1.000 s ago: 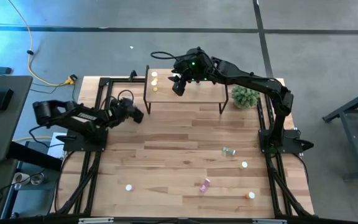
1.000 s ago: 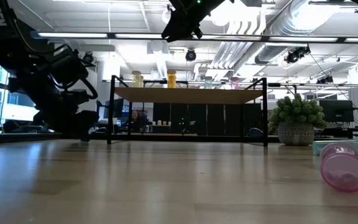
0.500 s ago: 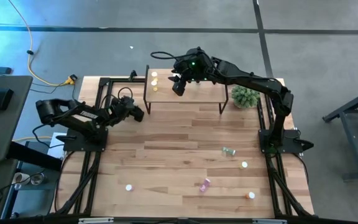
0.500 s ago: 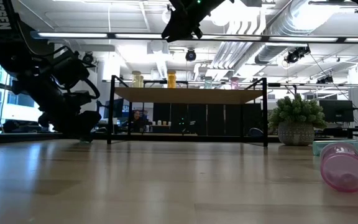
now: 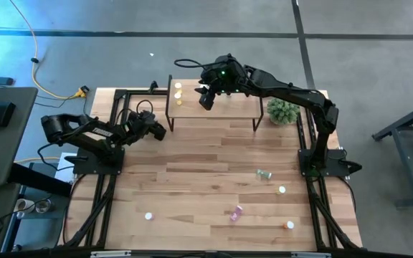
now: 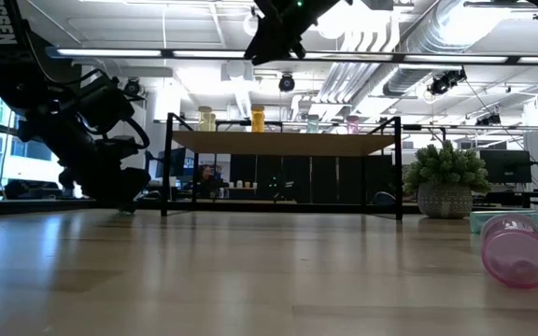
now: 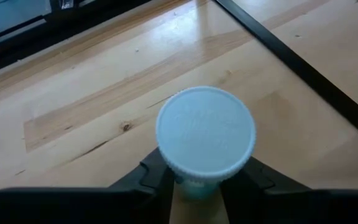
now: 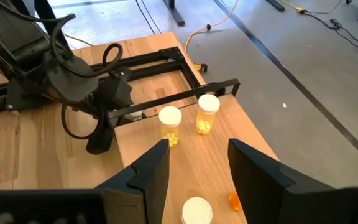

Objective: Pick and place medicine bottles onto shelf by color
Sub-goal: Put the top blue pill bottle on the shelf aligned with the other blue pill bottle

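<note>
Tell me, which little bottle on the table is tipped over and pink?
The pink bottle near the table's front edge, lying on its side between two upright ones. The low view shows it close up, on its side.

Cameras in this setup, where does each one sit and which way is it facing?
High view: overhead, facing straight down on the table, both arms, the shelf.
Low view: at tabletop height, facing level across to the shelf; a pink bottle lies close.
Left wrist view: on the left arm, facing the left gripper shut on a white-capped bottle.
Right wrist view: on the right arm, facing past the open right gripper at two yellow bottles.
Shared: high and right wrist views both show the left arm.
</note>
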